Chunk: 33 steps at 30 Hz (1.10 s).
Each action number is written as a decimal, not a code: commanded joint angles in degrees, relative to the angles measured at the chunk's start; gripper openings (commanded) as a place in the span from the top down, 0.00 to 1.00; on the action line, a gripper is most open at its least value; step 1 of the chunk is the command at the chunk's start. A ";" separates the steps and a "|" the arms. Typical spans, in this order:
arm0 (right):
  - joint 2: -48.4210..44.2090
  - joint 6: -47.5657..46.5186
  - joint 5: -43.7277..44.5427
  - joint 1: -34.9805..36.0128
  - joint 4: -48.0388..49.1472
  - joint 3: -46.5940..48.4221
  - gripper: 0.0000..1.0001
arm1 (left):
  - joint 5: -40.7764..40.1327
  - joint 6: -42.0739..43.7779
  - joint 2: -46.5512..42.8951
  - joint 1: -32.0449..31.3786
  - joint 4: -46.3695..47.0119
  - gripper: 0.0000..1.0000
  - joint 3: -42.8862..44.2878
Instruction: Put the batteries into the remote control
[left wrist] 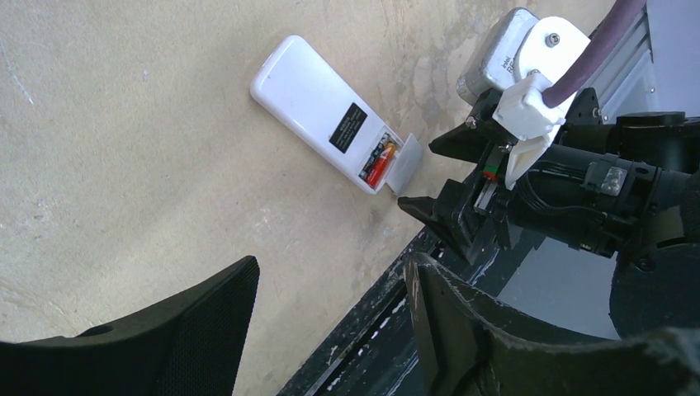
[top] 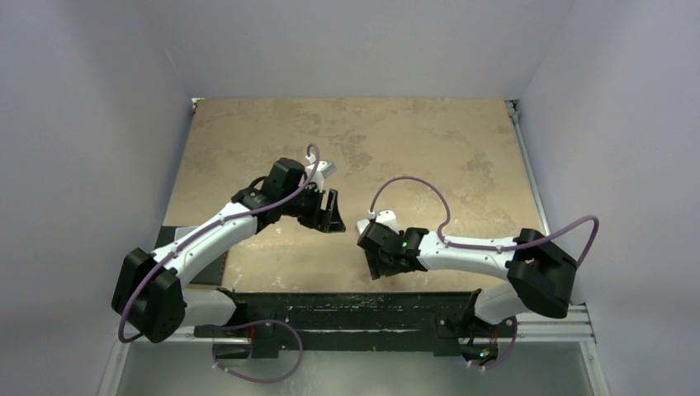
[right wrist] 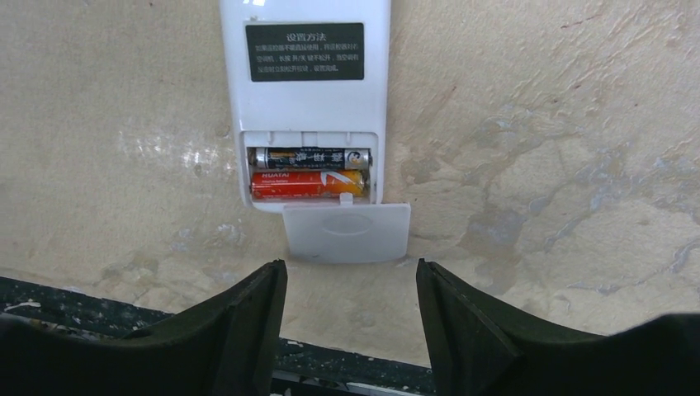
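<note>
My left gripper (left wrist: 330, 272) and right gripper (right wrist: 350, 272) stand open, empty. On the white plastic remote control (right wrist: 305, 107), the black label (right wrist: 304, 51) reads 设置方法; the reddish-orange cylindrical battery (right wrist: 305, 183) reads HUATAI

Sticker (right wrist: 304, 51) on remote control (right wrist: 304, 107): we read "设置方法"; smaller lines illegible.
Orange battery (right wrist: 307, 184), 6 o'clock of sticker: we read "HUATAI".

A light-grey plate (right wrist: 347, 233) leans with one edge on the end of the remote control.

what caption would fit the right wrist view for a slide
Remote control back-up on the table, battery cover off at its end, both batteries seated inside, open right pincer facing it.
</note>
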 commanded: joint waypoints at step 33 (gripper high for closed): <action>1.60 1.27 5.98 -0.03 -1.68 4.80 0.52 | -0.63 0.99 0.56 0.54 1.27 0.34 0.21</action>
